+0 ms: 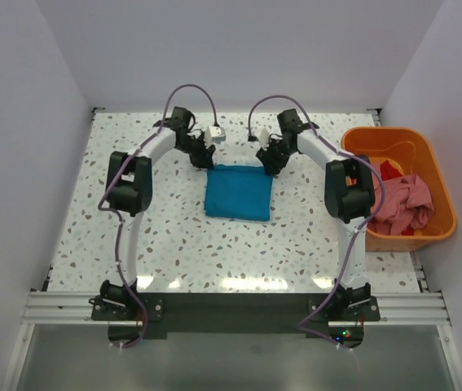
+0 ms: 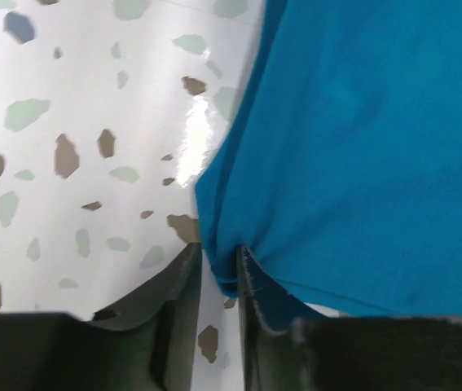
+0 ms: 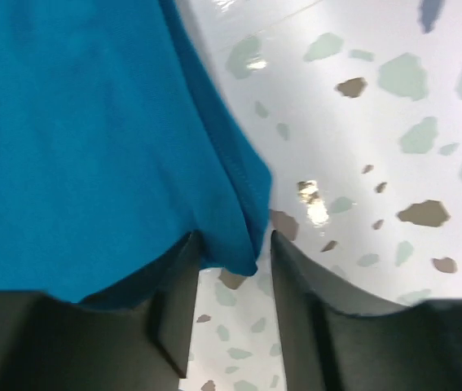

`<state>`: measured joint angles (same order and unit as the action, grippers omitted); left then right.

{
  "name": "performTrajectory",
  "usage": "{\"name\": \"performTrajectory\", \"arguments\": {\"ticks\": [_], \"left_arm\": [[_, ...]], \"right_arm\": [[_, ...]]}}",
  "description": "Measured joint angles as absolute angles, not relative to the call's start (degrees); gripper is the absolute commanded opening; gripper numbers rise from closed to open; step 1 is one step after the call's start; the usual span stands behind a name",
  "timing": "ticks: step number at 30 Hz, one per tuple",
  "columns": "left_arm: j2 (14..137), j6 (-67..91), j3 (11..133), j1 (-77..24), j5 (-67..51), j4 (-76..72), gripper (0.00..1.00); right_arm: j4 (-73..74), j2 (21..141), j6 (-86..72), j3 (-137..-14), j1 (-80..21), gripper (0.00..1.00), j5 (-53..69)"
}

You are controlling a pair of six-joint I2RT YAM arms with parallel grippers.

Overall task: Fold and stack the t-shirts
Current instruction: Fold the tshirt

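Left tool, right tool: each slightly spread, with a far corner of the folded teal-blue t-shirt between its fingers.
Tabletop: white speckled terrazzo between white walls, shirt at centre.
Orange tub, right edge: holds a crumpled pink t-shirt and a partly buried red t-shirt.
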<state>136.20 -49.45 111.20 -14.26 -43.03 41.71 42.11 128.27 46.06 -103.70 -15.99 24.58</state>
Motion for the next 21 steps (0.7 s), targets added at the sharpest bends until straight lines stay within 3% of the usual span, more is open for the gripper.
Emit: {"name": "performTrajectory", "arguments": {"ticks": [2,4,8,12,16,21], "left_arm": [[135.9,-44.7,110.8,-13.1,-43.0,39.4,0.42],[134.7,-39.0,109.8,-11.6,-43.2,36.7,0.55],[126.0,-28.4,102.3,-7.5,-44.4,30.7,0.60],[111.5,-19.4,89.6,-6.6,-48.3,25.5,0.62],[100.8,-8.5,78.1,-11.6,-55.2,19.0,0.62],[99.1,5.3,63.7,-18.7,-61.5,11.3,0.62]], "right_arm": [[40.5,128.1,40.5,-104.0,-16.0,0.57,23.1],[39.0,127.3,35.7,-104.1,-16.0,0.60,22.0],[37.4,122.4,25.0,-104.0,-16.0,0.64,21.3],[35.5,112.8,14.0,-100.8,-16.1,0.60,26.6],[34.7,104.2,5.0,-93.1,-18.2,0.54,34.9],[33.6,103.0,-2.6,-81.1,-24.0,0.53,42.7]]}}
